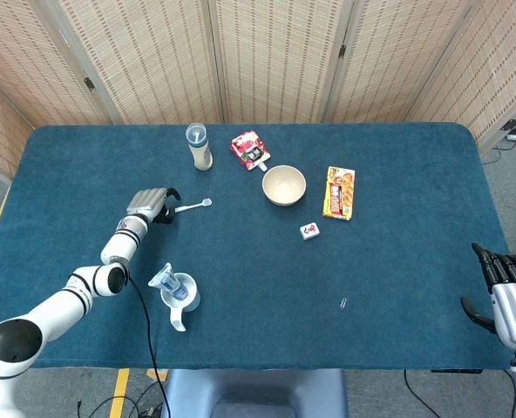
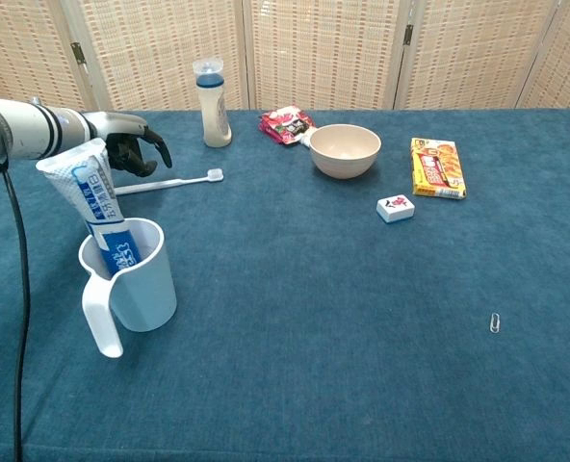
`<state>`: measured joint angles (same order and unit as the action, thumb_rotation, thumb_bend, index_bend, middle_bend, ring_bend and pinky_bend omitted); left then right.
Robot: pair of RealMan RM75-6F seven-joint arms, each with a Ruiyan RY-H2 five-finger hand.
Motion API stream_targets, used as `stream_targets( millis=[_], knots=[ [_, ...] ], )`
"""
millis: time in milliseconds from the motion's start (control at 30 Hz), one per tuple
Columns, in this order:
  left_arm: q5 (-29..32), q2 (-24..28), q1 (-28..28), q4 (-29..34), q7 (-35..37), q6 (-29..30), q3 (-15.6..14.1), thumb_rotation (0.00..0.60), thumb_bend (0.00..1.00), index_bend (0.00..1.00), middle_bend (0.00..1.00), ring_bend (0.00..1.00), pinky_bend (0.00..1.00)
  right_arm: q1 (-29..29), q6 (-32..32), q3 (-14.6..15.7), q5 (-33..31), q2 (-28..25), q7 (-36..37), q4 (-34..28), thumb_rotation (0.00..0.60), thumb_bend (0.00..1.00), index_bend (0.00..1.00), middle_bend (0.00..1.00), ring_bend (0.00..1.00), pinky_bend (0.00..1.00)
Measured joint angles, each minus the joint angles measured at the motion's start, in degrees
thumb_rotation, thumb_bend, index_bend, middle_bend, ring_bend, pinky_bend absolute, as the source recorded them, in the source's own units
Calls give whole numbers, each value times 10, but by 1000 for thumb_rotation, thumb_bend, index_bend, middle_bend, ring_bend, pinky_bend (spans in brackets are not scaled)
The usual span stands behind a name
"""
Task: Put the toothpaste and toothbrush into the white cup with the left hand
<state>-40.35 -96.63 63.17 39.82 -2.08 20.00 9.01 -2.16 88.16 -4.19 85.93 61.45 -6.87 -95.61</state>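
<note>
Fingers (image 2: 150, 146) of the left hand (image 1: 150, 205) curl downward over the handle end of the toothbrush (image 2: 174, 181), which lies flat on the blue tabletop (image 1: 397, 261); whether they actually grip it or only hover cannot be told from either view. Its bristle head points away from those fingers toward the middle of the tabletop.

Nearer the robot than the fingers stands the white cup (image 2: 131, 285) (handle toward the front edge), with the toothpaste (image 2: 94, 202) tube leaning inside it, cap end down.

Beyond the fingers, toward the back screen, an upright bottle (image 2: 213, 103) with a blue collar stands. Further along from the brush head sit a red snack packet (image 2: 285, 124) and, just beside it, a cream bowl (image 2: 345, 150). Past the bowl lie a yellow snack box (image 2: 436, 167) and a small white block (image 2: 395, 208). A paper clip (image 2: 495, 322) lies well apart from everything, near the front right.

At the far right edge of the head view, the right hand (image 1: 506, 292) hangs off the tabletop, its fingers spread and holding nothing.
</note>
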Motion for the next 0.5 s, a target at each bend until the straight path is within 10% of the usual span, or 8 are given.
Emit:
stream_targets(
  millis=[500],
  knots=[
    [-23,11,-2,36,-4,-20,-2,508,692,331,1000,936,990,-1,-1,-1,2,1,0,1,600,195,2,176,172,178]
  ],
)
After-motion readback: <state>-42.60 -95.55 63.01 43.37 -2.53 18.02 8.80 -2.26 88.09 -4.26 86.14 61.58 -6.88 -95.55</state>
